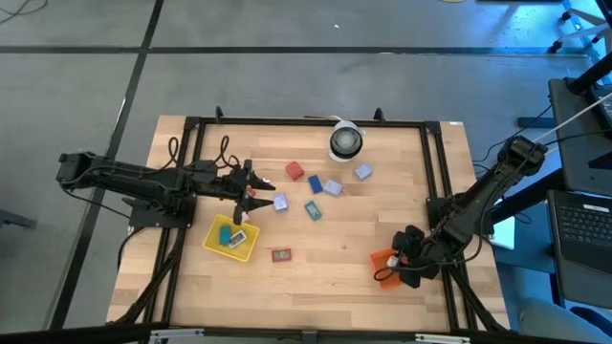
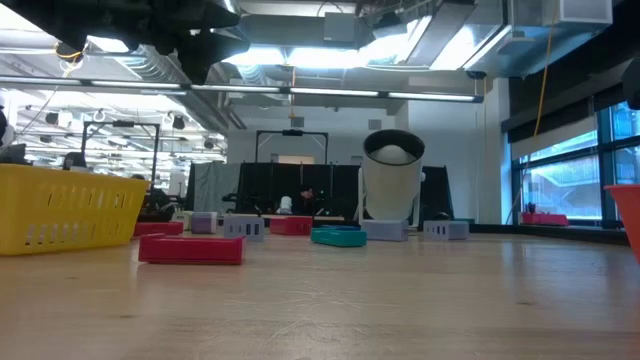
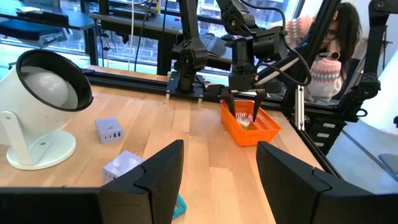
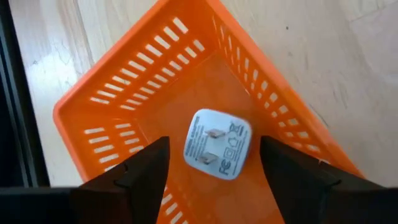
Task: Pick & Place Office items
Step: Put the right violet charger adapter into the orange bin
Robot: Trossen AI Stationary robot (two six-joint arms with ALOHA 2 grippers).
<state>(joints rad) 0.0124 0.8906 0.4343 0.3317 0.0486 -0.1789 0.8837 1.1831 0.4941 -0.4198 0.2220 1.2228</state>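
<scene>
Right fingers [image 4: 214,171] stand spread above the orange tray [image 4: 118,93]; a pale plug [image 4: 216,143] lies loose between them. Lifting crookedly could snag the tray wall. Left fingers [image 3: 217,177], spread and empty, hover near lavender blocks [image 3: 109,129].

wooden table [image 1: 354,229] | yellow tray [image 1: 230,238] | orange tray [image 1: 384,264], apparently | scattered office items [image 1: 314,209]

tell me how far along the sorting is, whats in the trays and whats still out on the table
Partly done. The orange tray holds one pale charger block, with the right gripper open just above it. The yellow tray holds teal and white pieces. The left gripper hangs open beside the yellow tray, holding nothing. About nine pieces remain on the table, including a red block and a flat red piece.
</scene>
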